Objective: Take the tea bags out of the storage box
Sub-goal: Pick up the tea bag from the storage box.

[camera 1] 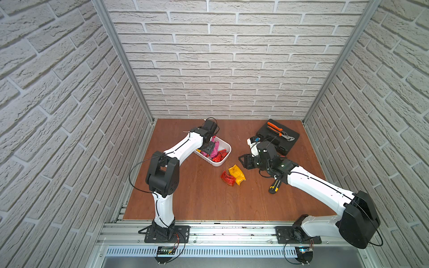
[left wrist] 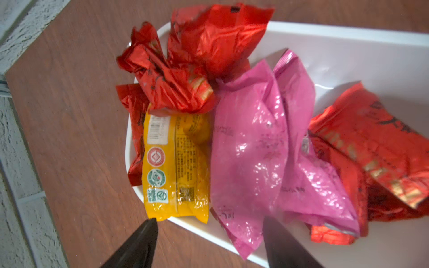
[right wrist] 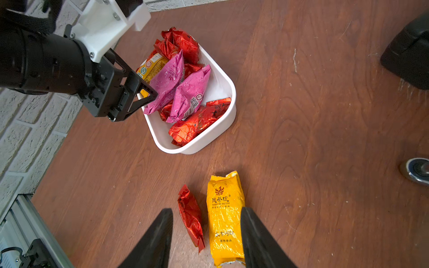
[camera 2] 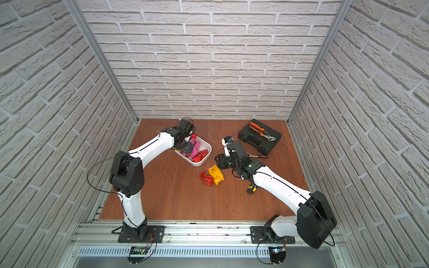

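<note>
White faux-brick walls close in a brown wooden tabletop [camera 1: 199, 199], where the storage box [camera 1: 224, 145] sits with most of its tea bags [right wrist: 185, 92] yet to come out: red, pink and one yellow-orange, heaped against one another and riding over the rim at the end of the box toward the back wall. Two are already out, a loose red sachet [right wrist: 191, 218] and a loose yellow sachet [right wrist: 224, 215], lying side by side on the wood just off the box's near corner. The left gripper [left wrist: 209, 222] hangs at the box's long wall on the left arm's side, jaws spread and closed on nothing, and that arm is plainly the nearer of the two. Just beyond its fingertips lie a yellow-orange sachet [left wrist: 176, 167] and a pink sachet [left wrist: 248, 148], side by side, their long axes running across the box and pointing back toward the gripper, so the jaws would close across their width (both ends sit between the tips, so a pinch may well catch two at once). The right gripper [right wrist: 206, 210] hovers by the two loose sachets, clear of the box, jaws apart and apparently holding neither. Farther from the box on that side rest a black tool case [camera 1: 286, 143] with orange pliers [camera 1: 279, 132], well apart, and a yellow-black utility knife [camera 1: 274, 187] partly under the right arm.
</note>
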{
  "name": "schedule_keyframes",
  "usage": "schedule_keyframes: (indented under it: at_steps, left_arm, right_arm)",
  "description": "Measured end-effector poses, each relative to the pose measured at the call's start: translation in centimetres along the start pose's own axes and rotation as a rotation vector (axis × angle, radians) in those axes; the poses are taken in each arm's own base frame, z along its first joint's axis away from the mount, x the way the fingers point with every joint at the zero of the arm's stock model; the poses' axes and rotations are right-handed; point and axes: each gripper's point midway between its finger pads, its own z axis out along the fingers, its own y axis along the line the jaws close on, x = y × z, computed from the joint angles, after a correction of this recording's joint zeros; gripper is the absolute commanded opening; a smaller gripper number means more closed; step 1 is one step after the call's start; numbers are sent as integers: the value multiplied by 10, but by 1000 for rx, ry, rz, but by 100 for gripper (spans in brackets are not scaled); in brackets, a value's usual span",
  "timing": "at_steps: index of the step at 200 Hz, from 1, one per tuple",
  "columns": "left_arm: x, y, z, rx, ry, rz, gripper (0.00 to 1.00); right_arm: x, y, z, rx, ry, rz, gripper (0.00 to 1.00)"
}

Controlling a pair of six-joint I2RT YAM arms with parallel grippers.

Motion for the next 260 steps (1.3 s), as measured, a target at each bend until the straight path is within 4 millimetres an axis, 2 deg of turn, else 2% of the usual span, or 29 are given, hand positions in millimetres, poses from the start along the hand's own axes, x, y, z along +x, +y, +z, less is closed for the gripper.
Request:
schedule_keyframes:
  at_steps: [60,109,146,182,229,250,260]
  left_arm:
    - [-20,-12,10,33,-19,5,69]
    - [-13,-18,25,36,35,7,61]
    - [-15,-18,26,37,44,3,43]
    - [-17,-19,24,46,41,-4,19]
    - [-19,-23,17,79,31,-28,3]
    - [-22,-22,1,105,2,-58,0]
    - [-24,-22,-14,131,-26,-83,0]
  right_arm:
    - [2,-5,0,9,1,6,52]
    - [3,-7,-4,8,-5,9,51]
    - [2,-7,-6,5,-11,9,50]
    - [5,-10,-11,7,-18,10,50]
    - [-1,-11,-19,8,-46,27,50]
    - [-2,-10,-21,2,-51,25,50]
    - [-2,-10,-22,-1,-48,25,51]
